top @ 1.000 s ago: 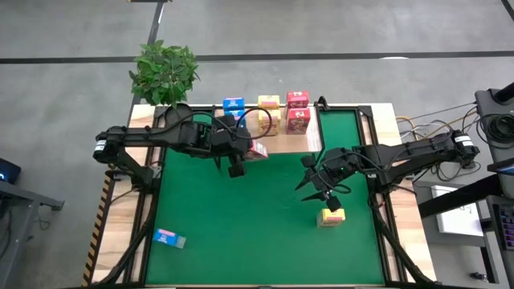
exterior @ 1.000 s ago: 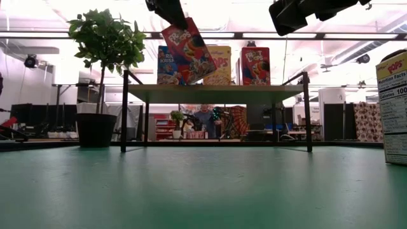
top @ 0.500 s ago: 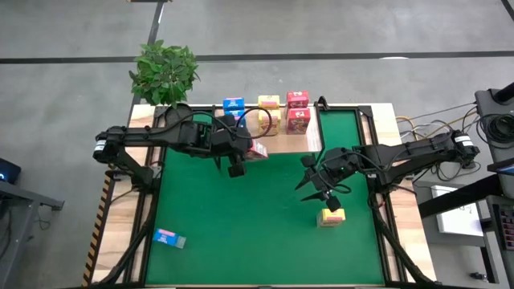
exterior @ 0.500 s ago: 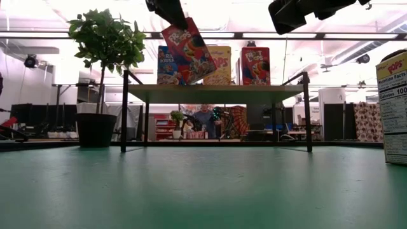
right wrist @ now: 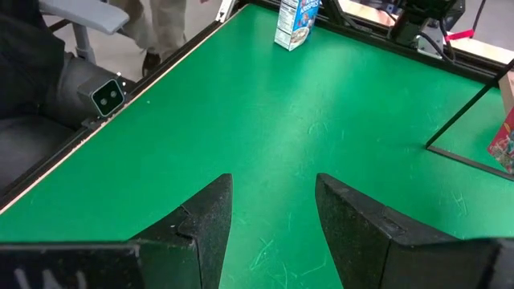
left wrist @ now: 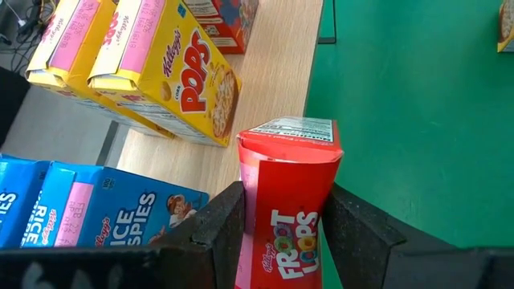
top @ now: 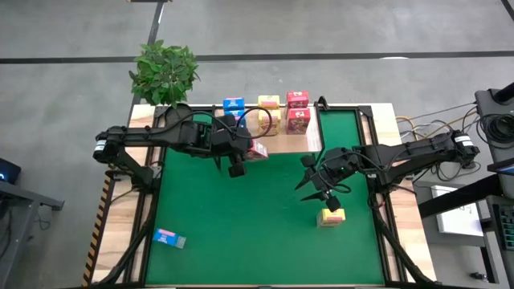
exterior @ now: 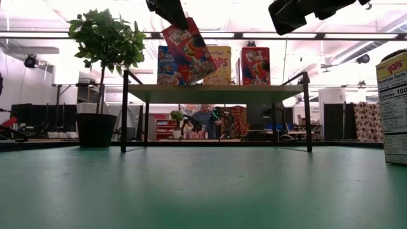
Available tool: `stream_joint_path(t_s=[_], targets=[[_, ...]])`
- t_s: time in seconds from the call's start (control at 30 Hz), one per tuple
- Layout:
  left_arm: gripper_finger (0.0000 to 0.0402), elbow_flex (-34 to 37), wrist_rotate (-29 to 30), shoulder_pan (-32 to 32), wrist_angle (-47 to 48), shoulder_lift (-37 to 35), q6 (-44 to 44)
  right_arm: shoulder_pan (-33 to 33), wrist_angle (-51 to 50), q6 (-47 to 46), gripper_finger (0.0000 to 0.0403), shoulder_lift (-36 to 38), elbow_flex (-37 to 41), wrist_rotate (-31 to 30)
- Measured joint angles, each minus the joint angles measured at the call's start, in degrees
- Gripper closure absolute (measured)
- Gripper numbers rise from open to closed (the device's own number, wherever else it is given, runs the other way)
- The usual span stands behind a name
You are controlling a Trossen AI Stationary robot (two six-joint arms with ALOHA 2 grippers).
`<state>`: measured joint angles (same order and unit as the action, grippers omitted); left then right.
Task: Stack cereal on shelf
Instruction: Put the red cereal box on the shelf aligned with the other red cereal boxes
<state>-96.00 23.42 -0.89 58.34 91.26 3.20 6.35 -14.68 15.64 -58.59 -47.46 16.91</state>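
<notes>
Now, left claw point(left wrist: 281, 233): clamped on red cereal box point(left wrist: 287, 193), tilted near shelf point(left wrist: 265, 88)
Box: light, crushable; grip flat sides
Right claw point(right wrist: 269, 217): open, empty

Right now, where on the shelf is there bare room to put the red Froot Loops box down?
The shelf is bare along its front edge, in front of the Corn Pops boxes. The back row is crowded. The left claw holds the Froot Loops box.

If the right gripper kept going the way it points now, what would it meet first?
Most likely bare green table: the right gripper has open, empty fingers. The blue cereal box stands beyond, roughly in line; depth is unclear.
</notes>
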Motion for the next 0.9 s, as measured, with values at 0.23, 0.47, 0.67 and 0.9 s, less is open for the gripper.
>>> stream_joint_path(t_s=[0.23,0.47,0.67,0.9], targets=[[0.0262,0.0,0.0,0.0,-0.3,0.0,0.0,0.0,0.0,0.0,0.0234,0.0,0.0,0.0],[0.0262,0.0,0.0,0.0,-0.4,0.0,0.0,0.0,0.0,0.0,0.0234,0.0,0.0,0.0],[0.0262,0.0,-0.2,0.0,-1.0,0.1,0.0,0.0,0.0,0.4,0.0234,0.0,0.0,0.0],[0.0262,0.1,-0.4,0.0,-2.9,0.1,0.1,0.0,0.0,-0.1,0.0234,0.0,0.0,0.0]])
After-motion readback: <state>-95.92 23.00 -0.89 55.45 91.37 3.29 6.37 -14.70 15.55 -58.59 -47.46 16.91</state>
